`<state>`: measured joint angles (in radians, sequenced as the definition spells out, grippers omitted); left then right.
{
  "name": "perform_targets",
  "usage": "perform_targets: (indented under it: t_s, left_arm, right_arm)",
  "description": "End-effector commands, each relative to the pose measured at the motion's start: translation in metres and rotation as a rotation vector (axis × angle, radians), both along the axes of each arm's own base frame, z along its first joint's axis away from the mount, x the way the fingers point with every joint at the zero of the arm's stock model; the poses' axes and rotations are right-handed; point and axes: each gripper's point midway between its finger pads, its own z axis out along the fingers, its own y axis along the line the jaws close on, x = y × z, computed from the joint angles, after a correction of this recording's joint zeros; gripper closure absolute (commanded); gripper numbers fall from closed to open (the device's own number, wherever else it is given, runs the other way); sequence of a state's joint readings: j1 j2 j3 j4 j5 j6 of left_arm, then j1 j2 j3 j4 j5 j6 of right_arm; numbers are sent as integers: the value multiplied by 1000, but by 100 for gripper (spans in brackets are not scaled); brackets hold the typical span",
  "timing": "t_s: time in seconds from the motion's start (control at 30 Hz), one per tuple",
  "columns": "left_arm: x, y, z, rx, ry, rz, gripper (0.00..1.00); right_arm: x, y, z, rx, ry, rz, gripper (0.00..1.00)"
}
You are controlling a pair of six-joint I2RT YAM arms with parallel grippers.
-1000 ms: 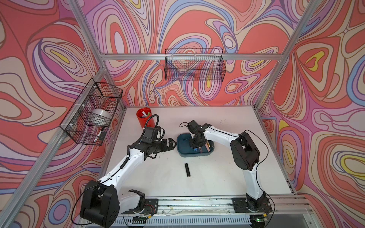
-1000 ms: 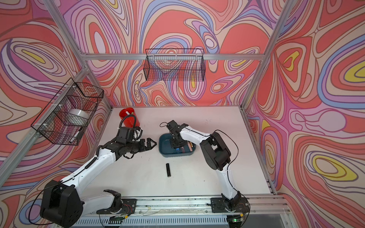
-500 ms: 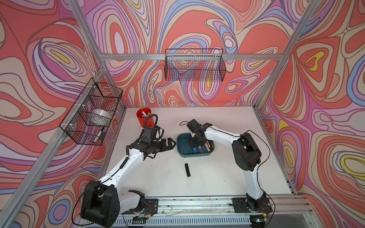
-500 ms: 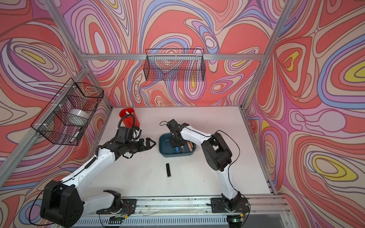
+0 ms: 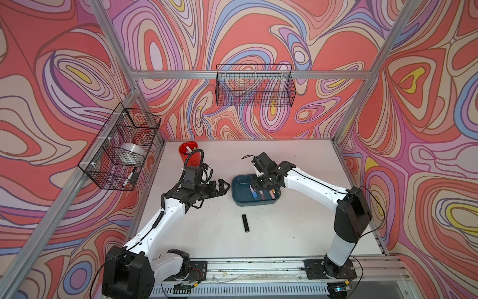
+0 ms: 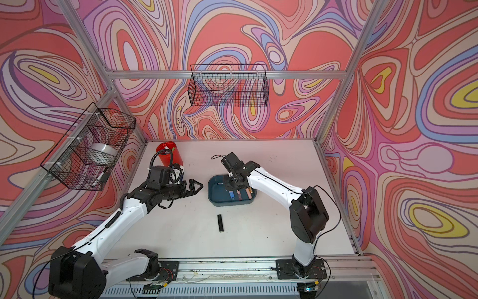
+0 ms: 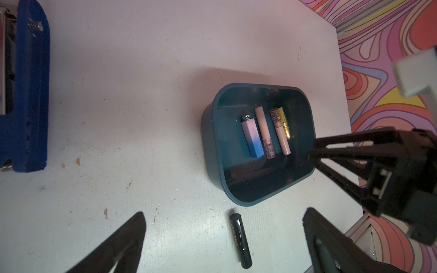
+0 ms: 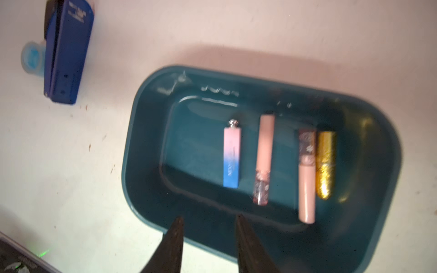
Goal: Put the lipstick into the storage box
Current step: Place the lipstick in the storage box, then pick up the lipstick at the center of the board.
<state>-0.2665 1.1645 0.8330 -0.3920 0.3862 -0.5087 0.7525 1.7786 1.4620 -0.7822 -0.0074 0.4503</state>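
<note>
Hovering over the storage box (image 5: 254, 204), the right end effector (image 8: 209, 217) stood ajar, empty; the left end effector (image 5: 224, 186) gaped nearby; black lipstick (image 5: 246, 223) lay on the table (image 5: 297, 233).

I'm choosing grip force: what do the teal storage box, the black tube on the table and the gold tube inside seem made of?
Storage box: probably moulded plastic, smooth, semi-glossy; light streaks reflect on its inner wall.
Black tube: likely hard glossy plastic; a highlight runs along it.
Gold tube: glittery, metallic-looking finish; base material unclear.
</note>
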Motion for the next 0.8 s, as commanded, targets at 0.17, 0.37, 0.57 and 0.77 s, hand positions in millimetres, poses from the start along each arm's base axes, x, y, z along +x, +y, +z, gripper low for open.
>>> perform_targets:
  t_s: [0.17, 0.37, 0.57, 0.77]
  left_arm:
    - [-8, 6, 2, -9, -25, 25, 0]
    - [-11, 14, 6, 16, -49, 52, 0]
    - [-11, 13, 15, 15, -69, 41, 0]
    - [-15, 14, 12, 21, -64, 39, 0]
  right_arm:
    - [-78, 38, -30, 0, 70, 47, 63]
    - [-102, 39, -54, -34, 110, 47, 64]
    - [-116, 37, -71, -50, 138, 48, 64]
    - [-127, 41, -90, -55, 166, 49, 65]
